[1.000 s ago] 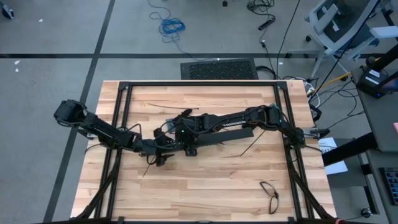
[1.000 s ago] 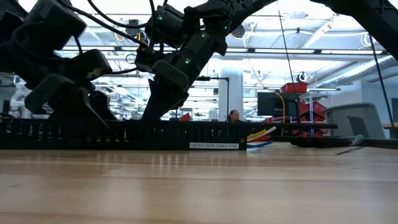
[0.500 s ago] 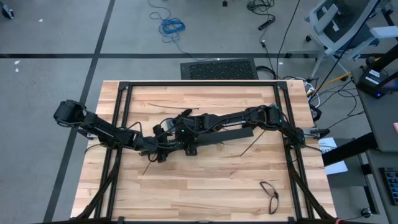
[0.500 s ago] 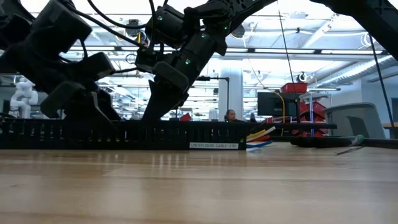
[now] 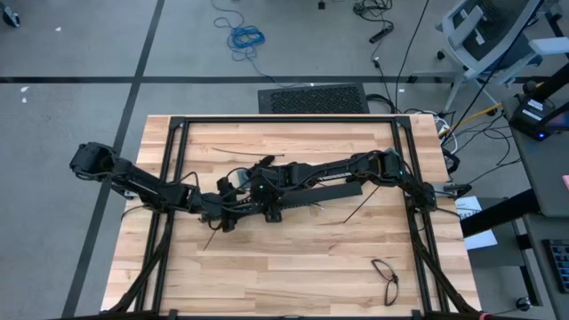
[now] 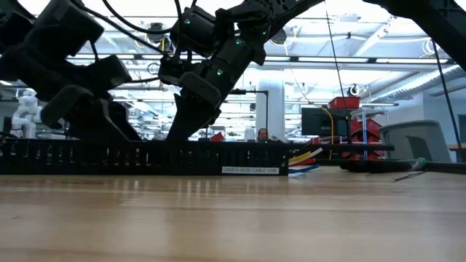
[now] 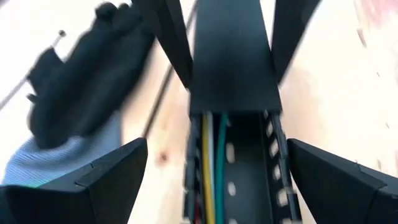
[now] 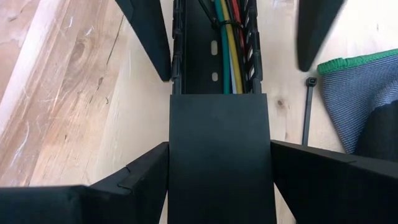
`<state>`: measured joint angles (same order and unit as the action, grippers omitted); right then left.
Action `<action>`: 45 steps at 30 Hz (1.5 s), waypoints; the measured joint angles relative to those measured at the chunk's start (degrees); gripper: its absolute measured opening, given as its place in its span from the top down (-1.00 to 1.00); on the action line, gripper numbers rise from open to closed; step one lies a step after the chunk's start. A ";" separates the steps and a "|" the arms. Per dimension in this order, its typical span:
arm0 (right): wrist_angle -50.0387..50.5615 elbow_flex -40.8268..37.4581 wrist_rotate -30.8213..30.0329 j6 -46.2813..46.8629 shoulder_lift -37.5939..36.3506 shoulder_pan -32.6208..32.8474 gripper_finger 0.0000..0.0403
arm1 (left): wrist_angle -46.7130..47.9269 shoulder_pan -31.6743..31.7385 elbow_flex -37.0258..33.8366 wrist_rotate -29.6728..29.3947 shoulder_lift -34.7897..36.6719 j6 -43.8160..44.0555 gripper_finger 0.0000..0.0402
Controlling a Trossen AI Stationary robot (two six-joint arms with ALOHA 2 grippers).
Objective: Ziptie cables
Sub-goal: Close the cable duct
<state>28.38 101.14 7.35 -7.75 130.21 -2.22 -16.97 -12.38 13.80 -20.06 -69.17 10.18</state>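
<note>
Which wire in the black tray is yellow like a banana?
The yellow wire in the slotted tray, lying between a white wire and a red one.

Pale grained wood table (image 8: pixel 68 93), matt black plastic slotted bar (image 8: pixel 219 155), knitted grey cloth glove (image 8: pixel 351 102), smooth coloured cables (image 8: pixel 231 43).

A small white label (image 6: pixel 251 170) sat on the long black slotted bar (image 6: pixel 145 156) in the low view; its print began 'UNDER DESK CABLE'.

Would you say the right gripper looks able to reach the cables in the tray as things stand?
Probably not directly: the right gripper straddles the tray's lid, open, while the cables lie in the uncovered tray just ahead, between the left gripper's fingers.
</note>
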 joint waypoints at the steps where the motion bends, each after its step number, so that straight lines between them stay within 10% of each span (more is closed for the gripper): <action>1: -0.08 -0.02 0.03 0.00 0.00 0.00 -0.24 | -0.05 0.00 -0.34 0.98 -0.02 0.29 -0.87; 45: -0.79 -0.02 0.14 -0.02 0.07 0.02 -0.24 | -6.72 0.04 -2.97 2.22 -1.01 4.47 -0.60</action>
<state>27.59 101.12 7.49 -7.77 130.28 -2.20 -23.69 -12.34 10.83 -17.85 -70.17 14.65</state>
